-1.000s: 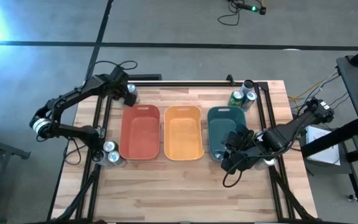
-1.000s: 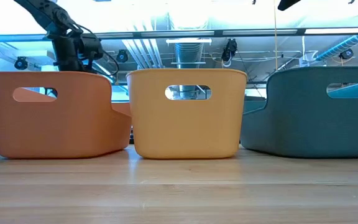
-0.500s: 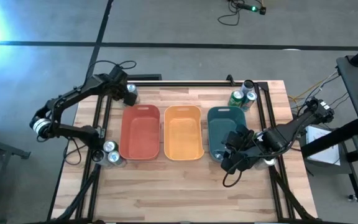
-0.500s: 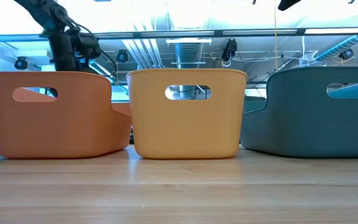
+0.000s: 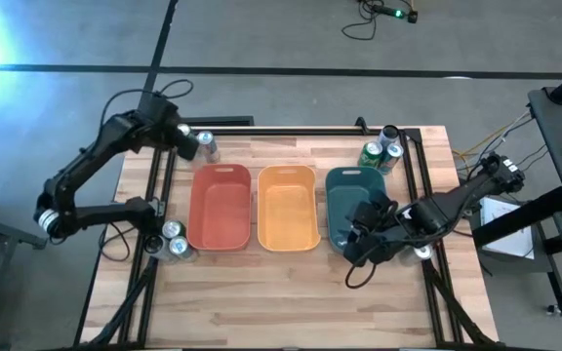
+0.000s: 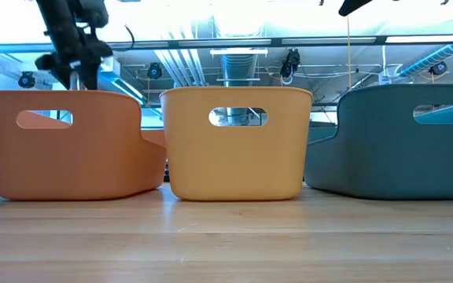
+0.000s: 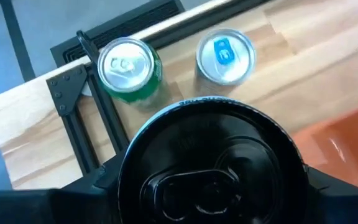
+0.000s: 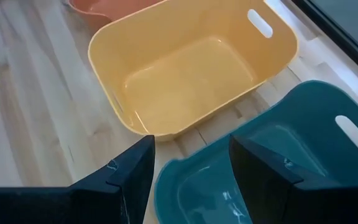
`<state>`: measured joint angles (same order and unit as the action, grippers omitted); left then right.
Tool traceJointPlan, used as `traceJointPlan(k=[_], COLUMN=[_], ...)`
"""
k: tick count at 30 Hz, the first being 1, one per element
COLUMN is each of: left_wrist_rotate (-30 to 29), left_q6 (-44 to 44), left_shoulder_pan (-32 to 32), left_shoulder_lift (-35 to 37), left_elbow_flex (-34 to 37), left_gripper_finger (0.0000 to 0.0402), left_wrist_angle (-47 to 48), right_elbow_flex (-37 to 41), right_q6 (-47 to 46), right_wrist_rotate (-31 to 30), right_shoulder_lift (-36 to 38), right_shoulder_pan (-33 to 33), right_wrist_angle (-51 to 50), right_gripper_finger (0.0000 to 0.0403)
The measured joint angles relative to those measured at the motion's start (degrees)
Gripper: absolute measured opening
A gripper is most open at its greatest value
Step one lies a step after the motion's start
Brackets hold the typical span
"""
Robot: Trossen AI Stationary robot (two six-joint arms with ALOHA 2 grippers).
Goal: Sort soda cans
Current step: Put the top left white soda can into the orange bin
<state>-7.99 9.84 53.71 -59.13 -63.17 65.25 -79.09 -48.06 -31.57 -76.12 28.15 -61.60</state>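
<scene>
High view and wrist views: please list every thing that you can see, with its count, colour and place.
Red bin, orange bin, teal bin: 3, side by side mid-table.
Green can, blue-tabbed can: 2, standing at the far left corner.
Black can: 1, held.
Near-left cans: 2, silver tops.
Far-right cans: about 3, some green.
Table: 1, light wood.
Left gripper: shut on black can, above far left corner.
Right gripper: open, over teal bin.
</scene>
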Motion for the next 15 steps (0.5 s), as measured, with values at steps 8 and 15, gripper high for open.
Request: traceJointPlan(k=[8, 15], left_wrist_rotate=[1.75, 13.98], left_q6=[-5.16, -9.67], left_shoulder_pan=[-0.98, -3.44], left_shoulder_lift=[2.40, 4.68], left_elbow_flex=[-10.50, -18.64], left_gripper_finger=[0.0240, 0.0240], left_wrist_angle=[11.76, 13.71], right_elbow_flex=[0.00, 0.02], right_q6=[0.13, 0.73], right_wrist_rotate=[-0.90, -3.11], right_shoulder_lift=[-0.17, -1.66], right_shoulder_pan=[-0.08, -0.66], right_wrist_angle=[1.09, 2.15], right_gripper_finger=[0.0201, 0.0201])
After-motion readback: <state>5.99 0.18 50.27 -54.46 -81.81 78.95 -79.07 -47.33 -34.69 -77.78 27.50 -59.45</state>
